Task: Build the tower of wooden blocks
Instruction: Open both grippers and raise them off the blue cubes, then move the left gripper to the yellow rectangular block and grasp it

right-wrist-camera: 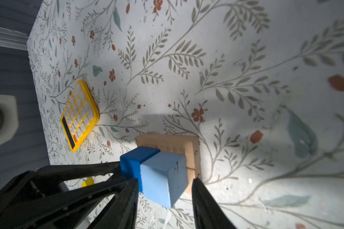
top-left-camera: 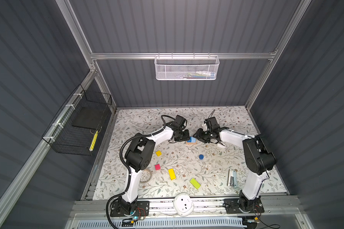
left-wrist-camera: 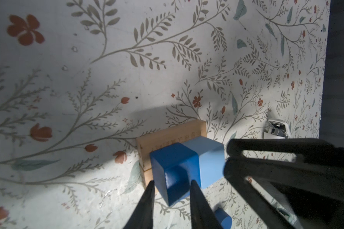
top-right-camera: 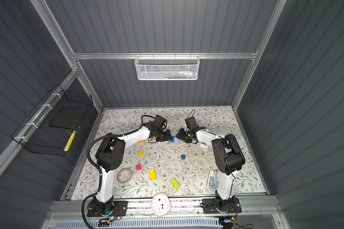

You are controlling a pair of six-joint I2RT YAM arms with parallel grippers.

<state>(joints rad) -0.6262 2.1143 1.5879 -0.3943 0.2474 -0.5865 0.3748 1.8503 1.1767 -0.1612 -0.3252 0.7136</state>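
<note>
Found the tower's base laid toward the back middle of the counter (top-left-camera: 236, 158): two plain tan bars (right-wrist-camera: 167, 141) flat, side by side, touching. Noted a second layer on them, a blue cube (left-wrist-camera: 173, 158) and a light-blue cube (right-wrist-camera: 163, 172), set flush against each other and resting squarely on the bars. Recorded the left hand (left-wrist-camera: 172, 181) low at the blue cube, jaws parted slightly wider than the cube, a sliver of tan bar showing between one finger and the cube's side; saw no grip. Recorded the right hand (right-wrist-camera: 165, 179) facing it from the opposite side, straddling the light-blue cube with jaws plainly apart and a clear gap on one side; nothing held. Counted five pieces loose on the counter nearer the arm bases, in a top view: yellow cube (top-left-camera: 158, 153), pink cube (top-left-camera: 157, 167), yellow bar (top-left-camera: 171, 174), lime bar (top-left-camera: 195, 183), blue short cylinder (top-left-camera: 201, 157), all well apart from the stack. Excluded the yellow calculator (right-wrist-camera: 78, 113) and the clear tape roll (top-right-camera: 124, 175). Judged the build under half done: four of nine pieces placed, two layers up, five left to fetch and stack, the cube pair likely a touchy footing for the next bar.
</note>
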